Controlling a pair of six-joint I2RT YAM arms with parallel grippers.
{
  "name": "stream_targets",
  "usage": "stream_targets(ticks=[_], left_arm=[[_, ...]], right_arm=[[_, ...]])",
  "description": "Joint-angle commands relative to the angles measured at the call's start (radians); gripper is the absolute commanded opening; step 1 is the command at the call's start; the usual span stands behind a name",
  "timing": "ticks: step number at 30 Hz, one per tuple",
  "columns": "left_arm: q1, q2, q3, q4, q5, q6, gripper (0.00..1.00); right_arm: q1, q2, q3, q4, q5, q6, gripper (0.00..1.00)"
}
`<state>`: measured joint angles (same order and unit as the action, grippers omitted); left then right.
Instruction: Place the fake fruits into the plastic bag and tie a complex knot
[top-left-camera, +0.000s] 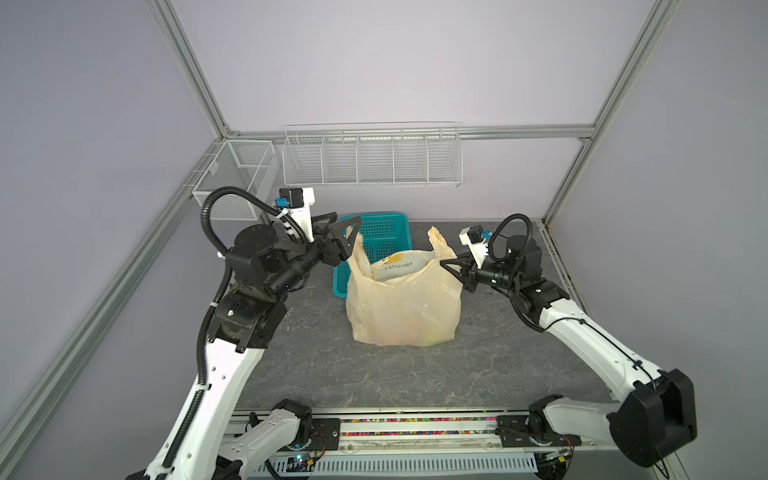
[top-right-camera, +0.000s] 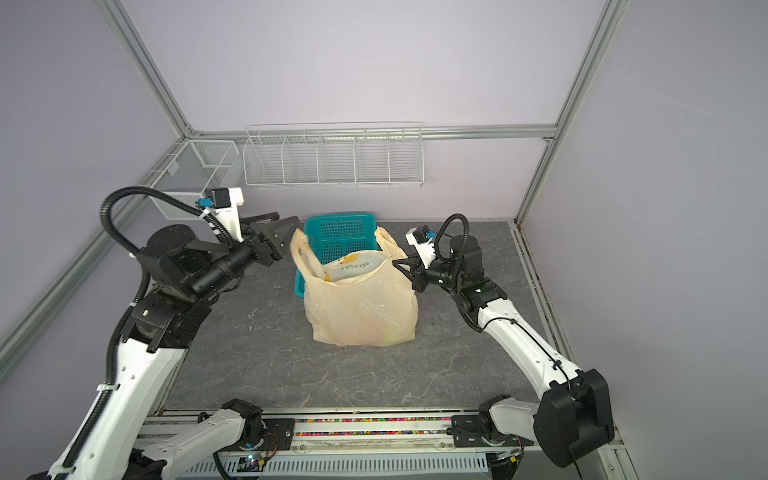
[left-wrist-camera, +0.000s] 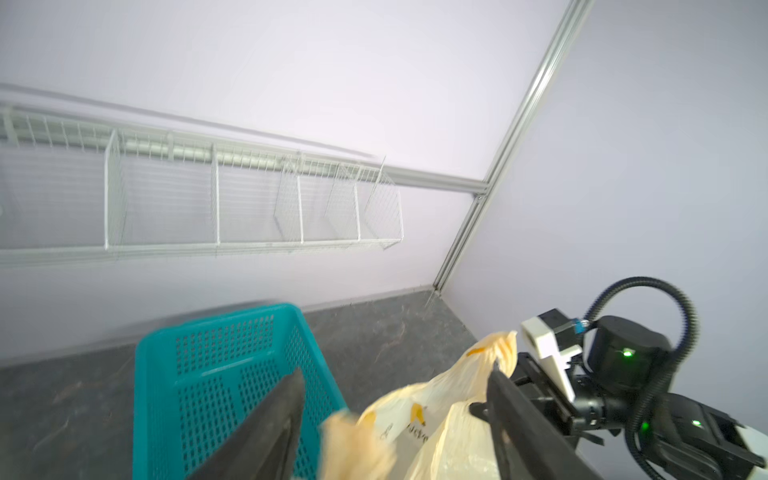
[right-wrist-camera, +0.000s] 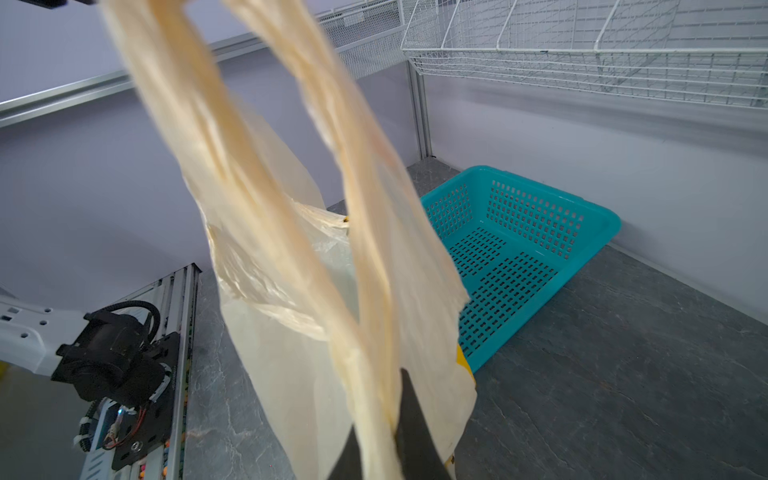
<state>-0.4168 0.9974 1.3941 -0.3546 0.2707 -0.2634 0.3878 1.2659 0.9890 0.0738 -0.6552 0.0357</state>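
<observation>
The bag (top-left-camera: 403, 307) is seen standing upright near the middle of the worktop (top-left-camera: 415, 374), somewhat toward the far edge, with its mouth open upward. Dark lettering and yellow marks are shown on the inner face of its back wall. Faint reddish and yellow-green tints are made out through the thin plastic at the bottom of the bag, where the fruits (top-left-camera: 428, 336) are lodged; single pieces cannot be told apart. The two handles are raised at either side of the mouth and stand apart from each other.

The right handle (top-left-camera: 440, 245) is clamped near its base by the right hand (top-left-camera: 445, 265), whose jaws are pressed together on the plastic. In the right wrist view blurred strands of that handle are seen running down into the closed fingers (right-wrist-camera: 415, 424).

The left hand (top-left-camera: 347, 222) is held beside the left handle (top-left-camera: 357, 249) with its jaws spread apart. In the left wrist view the blurred tip of that handle is seen between the two dark fingers (left-wrist-camera: 274, 424); whether it is touched cannot be told.

A teal perforated basket (top-left-camera: 376, 217) is set just behind the bag, toward the far edge and a little to the left; whether the two touch cannot be told. A white wire shelf (top-left-camera: 372, 162) is fixed to the back wall, and a mesh bin (top-left-camera: 237, 183) is hung at the far left corner.
</observation>
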Motion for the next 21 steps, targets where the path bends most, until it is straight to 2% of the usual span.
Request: stream_targets(ticks=[1, 4, 8, 11, 13, 18, 21], left_arm=[[-0.072, 0.021, 0.055, -0.009, -0.012, 0.128, 0.72], [-0.110, 0.044, 0.076, -0.075, -0.033, 0.144, 0.71], [-0.137, 0.077, 0.080, -0.073, 0.142, 0.168, 0.71], [-0.224, 0.158, 0.144, -0.156, 0.165, 0.279, 0.73], [-0.254, 0.218, 0.184, -0.201, 0.183, 0.331, 0.76], [-0.255, 0.334, 0.211, -0.193, 0.225, 0.386, 0.86], [-0.255, 0.401, 0.250, -0.192, 0.301, 0.411, 0.91]], right_arm=[[-0.002, -0.024, -0.005, 0.008, -0.011, 0.050, 0.08], [0.000, -0.039, -0.010, -0.006, 0.014, 0.051, 0.07], [0.000, -0.041, -0.007, -0.009, -0.029, 0.039, 0.07], [-0.001, -0.037, -0.001, -0.016, -0.066, 0.025, 0.07], [-0.001, -0.035, 0.000, -0.014, -0.089, 0.020, 0.07], [-0.001, -0.023, 0.008, -0.023, -0.126, 0.004, 0.07], [-0.002, -0.020, 0.012, -0.042, -0.138, -0.015, 0.07]])
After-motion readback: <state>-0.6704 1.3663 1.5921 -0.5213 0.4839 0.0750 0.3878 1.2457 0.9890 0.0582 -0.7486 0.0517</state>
